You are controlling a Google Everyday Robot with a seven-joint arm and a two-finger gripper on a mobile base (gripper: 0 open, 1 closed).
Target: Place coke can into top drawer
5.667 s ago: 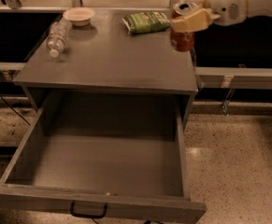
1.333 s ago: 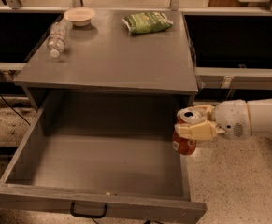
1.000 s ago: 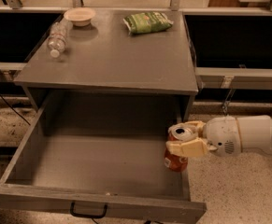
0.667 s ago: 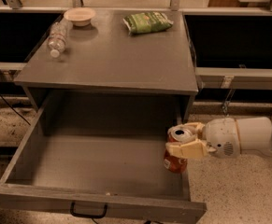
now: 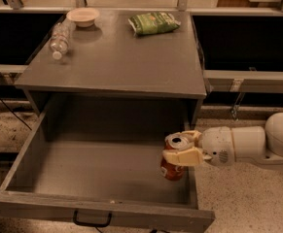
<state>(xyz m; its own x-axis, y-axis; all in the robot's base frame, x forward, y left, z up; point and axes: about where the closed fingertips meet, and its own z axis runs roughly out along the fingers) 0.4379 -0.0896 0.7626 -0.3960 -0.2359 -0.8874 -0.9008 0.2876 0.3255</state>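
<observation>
The top drawer (image 5: pixel 29 205) is pulled wide open, a grey wooden box with a small black handle (image 5: pixel 92 221) on its front panel. My gripper (image 5: pixel 181 148) reaches in from the right and is shut on the coke can (image 5: pixel 173 167), a red can with a silver top. The can is held upright inside the drawer at its right side, near the right wall. I cannot tell whether the can's base touches the drawer floor.
On the cabinet top (image 5: pixel 131 62) lie a clear plastic bottle (image 5: pixel 60 39), a white bowl (image 5: pixel 83 16) and a green snack bag (image 5: pixel 152 23). The speckled floor (image 5: pixel 248 203) lies to the right, under my arm (image 5: pixel 257 142).
My gripper carried the can from above the cabinet's right edge down and left into the open drawer. Over the last second it has moved further left and down.
</observation>
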